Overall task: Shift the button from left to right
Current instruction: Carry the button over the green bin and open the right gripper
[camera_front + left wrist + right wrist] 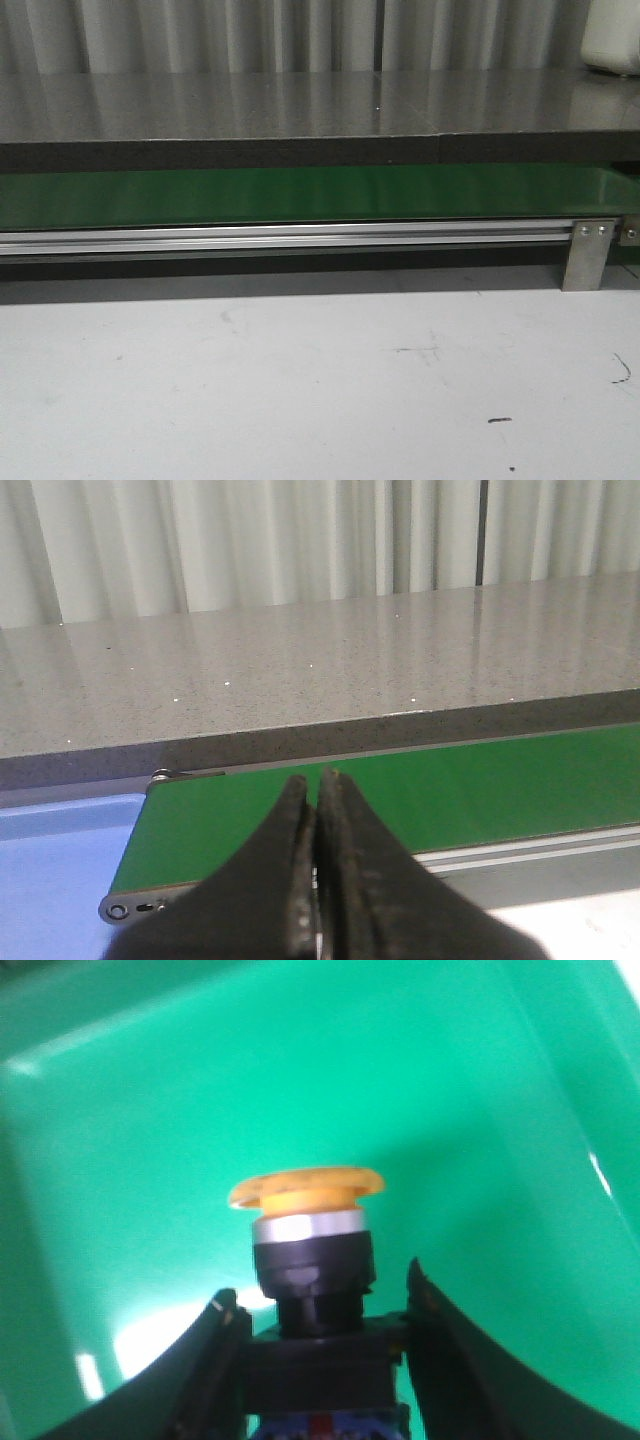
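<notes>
Button (306, 1250) sits w/ its black body between right claw (325, 1305) fingers, gripped, over a green bin (480, 1080). Left claw (317, 810) clenched, empty, above green belt (480, 790).

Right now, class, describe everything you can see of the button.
The button shows only in the right wrist view. It has a flat, round orange-yellow cap, a silver collar beneath, then a black neck on a black boxy body. It stands upright between the right gripper fingers, which flank the body; contact is unclear. Behind it is a glossy green bin.
</notes>
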